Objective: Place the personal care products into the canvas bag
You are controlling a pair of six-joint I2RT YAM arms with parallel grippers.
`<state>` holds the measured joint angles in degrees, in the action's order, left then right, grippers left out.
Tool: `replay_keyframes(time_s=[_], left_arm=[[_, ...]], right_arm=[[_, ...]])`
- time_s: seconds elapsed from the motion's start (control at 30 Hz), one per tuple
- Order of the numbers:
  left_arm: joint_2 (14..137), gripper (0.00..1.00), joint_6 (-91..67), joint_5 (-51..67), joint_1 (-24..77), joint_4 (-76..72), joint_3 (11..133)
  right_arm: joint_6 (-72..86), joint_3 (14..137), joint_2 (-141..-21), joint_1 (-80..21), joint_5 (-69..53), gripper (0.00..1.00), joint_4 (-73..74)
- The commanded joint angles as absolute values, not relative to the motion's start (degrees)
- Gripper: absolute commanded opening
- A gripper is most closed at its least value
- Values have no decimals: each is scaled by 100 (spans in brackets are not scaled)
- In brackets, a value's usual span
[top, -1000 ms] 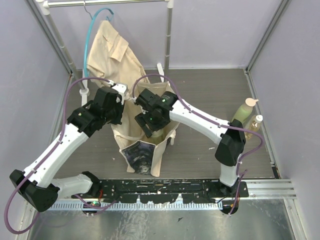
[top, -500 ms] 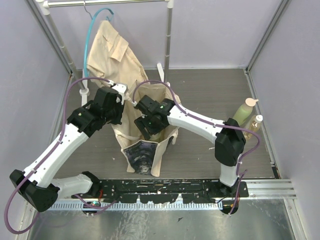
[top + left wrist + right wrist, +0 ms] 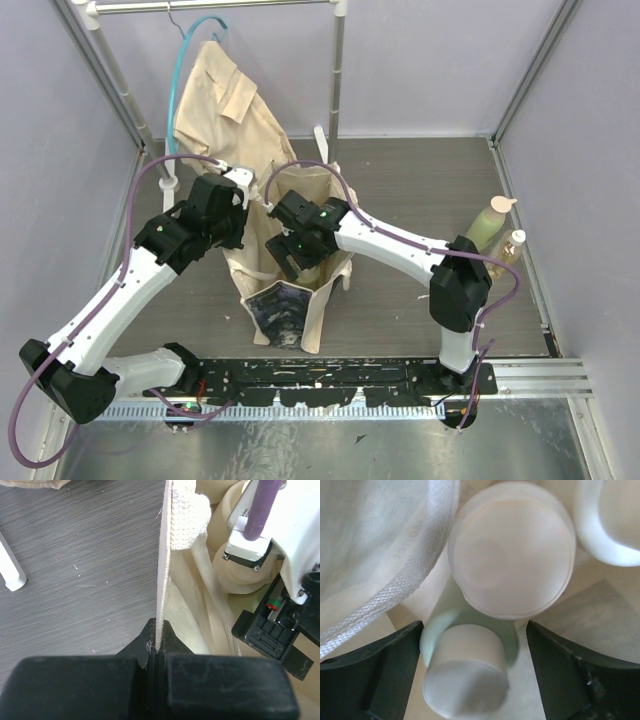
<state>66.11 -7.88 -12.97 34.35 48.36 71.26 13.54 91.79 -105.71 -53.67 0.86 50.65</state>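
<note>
The canvas bag [image 3: 320, 305] stands open mid-table, its dark printed panel toward the arms. My left gripper [image 3: 238, 222] is shut on the bag's left rim [image 3: 162, 555], pinching the cloth edge between its jaws [image 3: 158, 647]. My right gripper [image 3: 300, 260] reaches down inside the bag. Its jaws [image 3: 474, 626] stand open around a pale green bottle with a cream cap [image 3: 466, 672], blurred and touching neither finger. Beside it lies a bottle with a wide cream cap [image 3: 512, 550]. A yellow-green bottle [image 3: 490, 222] and a clear amber bottle [image 3: 513, 246] stand at the table's right edge.
A tan shirt on a teal hanger [image 3: 225, 100] hangs from a white rack [image 3: 338, 70] just behind the bag. Lilac walls close in the table on the left, back and right. A white rack foot [image 3: 11, 575] rests on the floor left of the bag.
My right gripper sank a little deeper into the bag, then opened and let go of the pale green bottle. The left gripper kept its hold on the rim.
</note>
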Motion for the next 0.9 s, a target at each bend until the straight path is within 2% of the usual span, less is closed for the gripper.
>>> replay_keyframes(time_s=[0.0,0.33,0.43,0.5,0.73,0.87], left_arm=[[6573,0,-703,-1467,3442,4661,7408],[6638,0,-826,-1366,3444,4426,7260],[6660,0,-821,-1408,3446,4396,7288],[6680,0,-811,-1415,3439,4371,7296],[6787,1,-812,-1377,3446,4352,7342],[6875,1,-789,-1359,3441,4381,7410]], right_arm=[[1207,9814,-10179,-5344,256,93,5429],[1383,10507,-9522,-5269,980,100,5481],[1442,10550,-9151,-5079,833,100,5345],[1503,10609,-8875,-4793,608,100,5263],[1604,10758,-8314,-2563,549,100,5354],[1502,10847,-8651,-1983,1938,100,5853]])
